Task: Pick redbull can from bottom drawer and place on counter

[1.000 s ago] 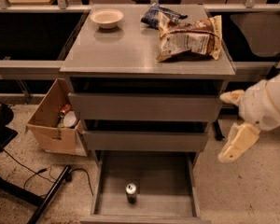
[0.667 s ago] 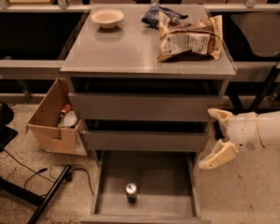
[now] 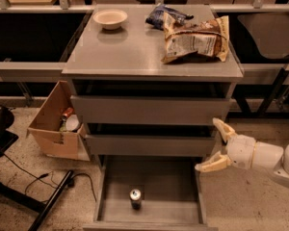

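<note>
Gripper [image 3: 208, 146] has shifted left since the earlier frames. It now sits at the cabinet's right edge, 4 o'clock in view, just above the open bottom drawer [image 3: 159, 179]. Fingers apart, clamped on nothing. Arm cut off at the right border. Redbull can [image 3: 135, 198] unmoved: upright on the drawer floor near the front, 6 o'clock, markings hard to make out. Drawer front cropped below. Counter [image 3: 130, 52]: white bowl [image 3: 110, 19] at 11, chip bag [image 3: 197, 38] at 1.
</note>
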Controlling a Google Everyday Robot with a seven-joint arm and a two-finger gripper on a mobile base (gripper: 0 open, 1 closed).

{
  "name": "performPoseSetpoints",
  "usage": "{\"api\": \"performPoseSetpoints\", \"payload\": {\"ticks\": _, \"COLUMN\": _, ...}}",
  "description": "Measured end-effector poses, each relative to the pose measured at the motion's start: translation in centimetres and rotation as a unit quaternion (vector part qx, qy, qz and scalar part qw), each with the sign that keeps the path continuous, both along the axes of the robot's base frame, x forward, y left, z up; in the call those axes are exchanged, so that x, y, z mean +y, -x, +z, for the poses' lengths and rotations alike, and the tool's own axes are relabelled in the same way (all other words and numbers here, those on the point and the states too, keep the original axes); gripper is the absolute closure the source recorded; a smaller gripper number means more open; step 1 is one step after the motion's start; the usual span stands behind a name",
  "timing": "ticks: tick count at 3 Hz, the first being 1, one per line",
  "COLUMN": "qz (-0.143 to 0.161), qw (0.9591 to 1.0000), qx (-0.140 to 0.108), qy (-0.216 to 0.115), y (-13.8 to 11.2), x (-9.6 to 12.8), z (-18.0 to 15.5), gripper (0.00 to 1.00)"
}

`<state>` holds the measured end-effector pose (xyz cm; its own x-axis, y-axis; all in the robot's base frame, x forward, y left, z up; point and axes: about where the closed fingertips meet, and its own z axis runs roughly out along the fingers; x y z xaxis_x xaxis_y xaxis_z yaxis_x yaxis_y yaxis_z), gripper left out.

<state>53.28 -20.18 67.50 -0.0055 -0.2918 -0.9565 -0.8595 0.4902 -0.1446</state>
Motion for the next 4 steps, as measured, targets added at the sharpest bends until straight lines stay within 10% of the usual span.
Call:
{"api": "performPoseSetpoints", "payload": {"ticks": 2, "qz": 0.011, "qw": 0.9996, "qx": 0.026, "qy": 0.006, "y": -0.2, "x": 1.0, "z": -3.7, "gripper": 0.0}}
{"api": "performPoseSetpoints", "payload": {"ticks": 4, "qz": 0.058, "qw": 0.9956, "qx": 0.074, "qy": 0.004, "y": -0.7, "x": 2.4, "z": -20.6, "gripper": 0.0}}
